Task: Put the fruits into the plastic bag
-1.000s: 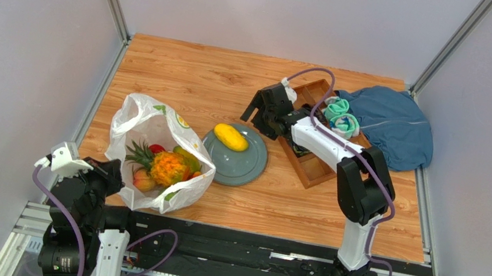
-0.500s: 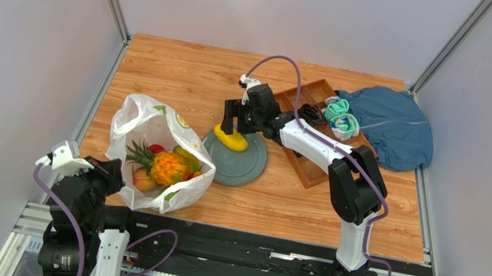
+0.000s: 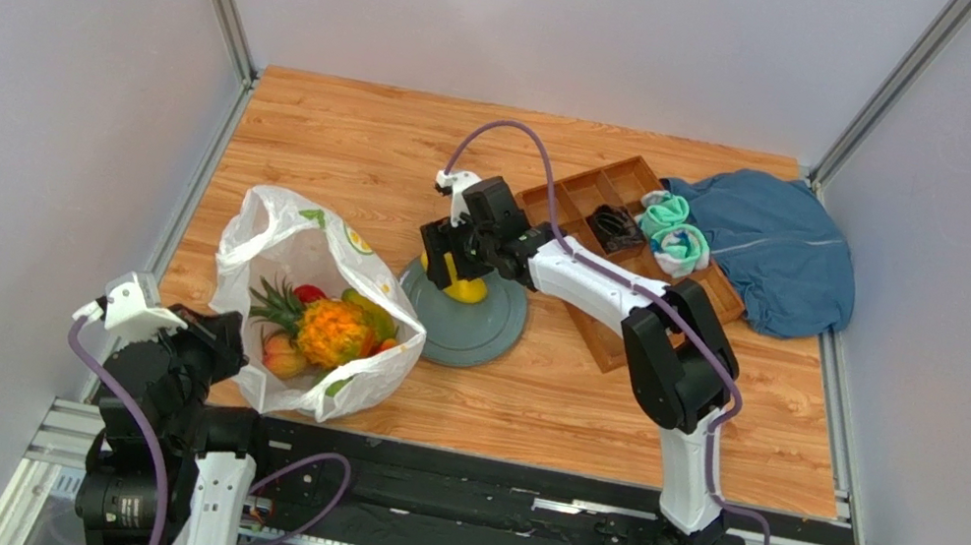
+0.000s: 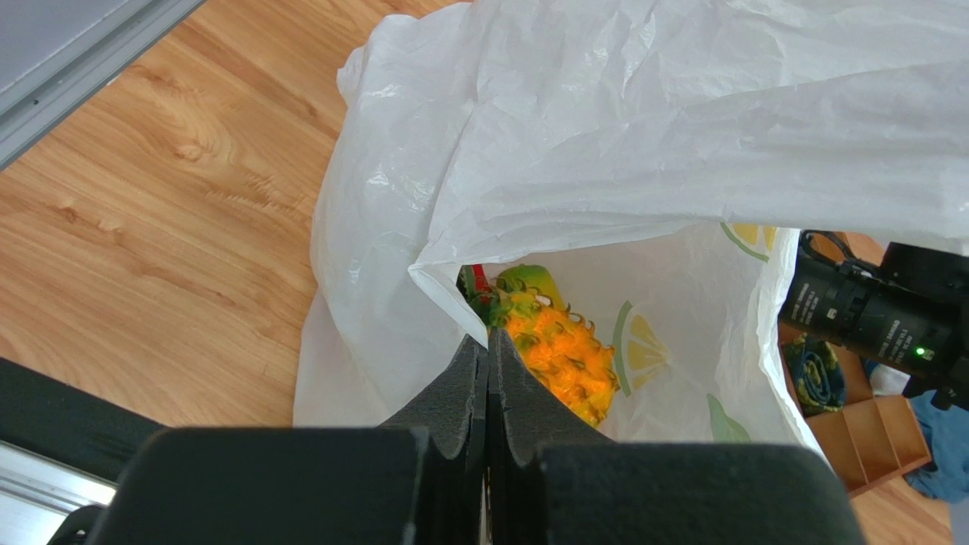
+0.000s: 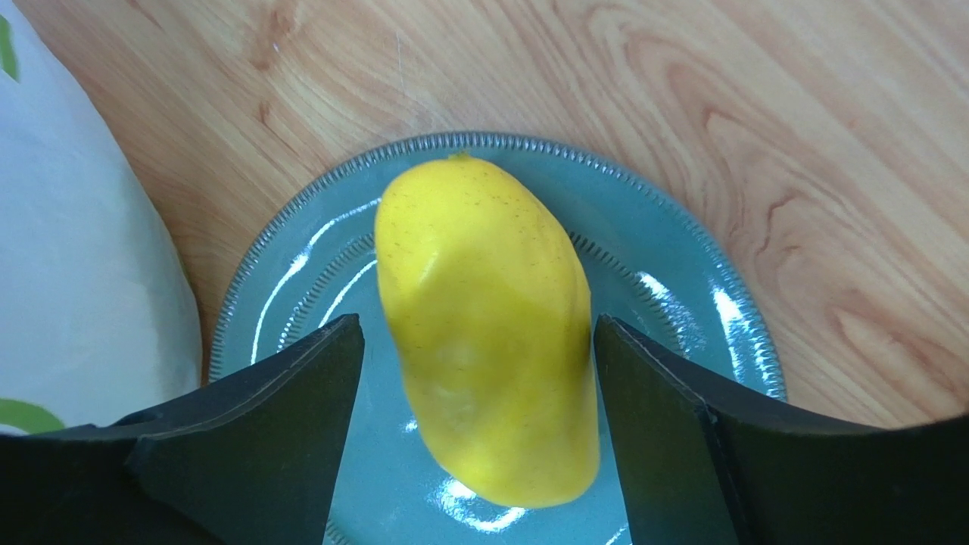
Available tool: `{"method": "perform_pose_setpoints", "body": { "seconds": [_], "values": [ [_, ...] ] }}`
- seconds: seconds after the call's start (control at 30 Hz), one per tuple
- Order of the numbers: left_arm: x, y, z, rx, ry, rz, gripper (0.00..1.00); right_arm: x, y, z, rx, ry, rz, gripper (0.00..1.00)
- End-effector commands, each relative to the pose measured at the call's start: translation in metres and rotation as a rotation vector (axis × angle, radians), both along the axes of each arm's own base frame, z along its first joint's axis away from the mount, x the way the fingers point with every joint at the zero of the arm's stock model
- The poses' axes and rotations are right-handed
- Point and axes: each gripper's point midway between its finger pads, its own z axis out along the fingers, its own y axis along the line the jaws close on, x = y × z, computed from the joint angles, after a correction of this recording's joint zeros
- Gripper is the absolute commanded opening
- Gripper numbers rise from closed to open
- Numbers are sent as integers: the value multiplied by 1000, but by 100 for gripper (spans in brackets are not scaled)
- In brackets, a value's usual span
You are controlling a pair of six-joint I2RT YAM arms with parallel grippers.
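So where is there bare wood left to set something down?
Bare wood lies at the far left, behind the plastic bag and plate, and along the near edge in front of the plate and wooden tray. Crowded: bag against plate, where the right tool straddles the mango; tray and blue cloth fill the far right.

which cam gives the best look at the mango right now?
Right wrist: the mango fills the frame, lying on the teal plate between the open fingers. Top external shows only a yellow sliver under the right gripper. Left wrist shows none of it, mainly the plastic bag.
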Motion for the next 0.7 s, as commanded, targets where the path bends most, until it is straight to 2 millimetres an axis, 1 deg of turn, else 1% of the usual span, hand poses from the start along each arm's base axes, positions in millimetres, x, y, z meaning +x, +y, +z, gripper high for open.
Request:
{"method": "perform_pose_setpoints", "body": {
  "seconds": [0.0, 0.1, 0.2, 0.27, 0.3, 0.37, 0.4, 0.43, 0.47, 0.5, 0.57, 0.6, 0.67],
  "values": [
    [6, -1, 5, 11, -8, -15, 0, 7, 3, 4, -26, -47, 18, 78],
    [6, -1, 5, 9, -8, -15, 0, 7, 2, 1, -32, -41, 16, 71],
    [6, 0, 5, 13, -9, -14, 0, 5, 2, -4, -41, -24, 15, 67],
    [6, 0, 5, 13, -7, -16, 0, 3, -1, -8, -50, -18, 15, 58],
    [6, 0, 5, 13, -9, -14, 0, 3, -2, -8, -53, -17, 13, 51],
    [6, 0, 6, 13, -10, -14, 0, 1, -6, -8, -64, -23, 5, 43],
    [6, 0, 5, 13, -9, -14, 0, 3, -7, 1, -55, -40, 0, 40],
    [6, -1, 6, 11, -11, -17, 0, 4, -9, 6, -54, -47, -6, 35],
    [6, -1, 6, 11, -11, -15, 0, 5, -8, 14, -44, -61, -7, 33],
    [6, -1, 5, 12, -12, -15, 0, 8, -9, 33, -20, -86, -14, 31],
    [6, -1, 6, 13, -12, -16, 0, 10, -8, 56, 17, -113, -29, 29],
    [6, 0, 6, 13, -12, -14, 0, 11, -6, 86, 65, -151, -32, 28],
    [5, 0, 6, 14, -16, -14, 0, 7, -4, 120, 133, -171, -37, 27]
  ]
}}
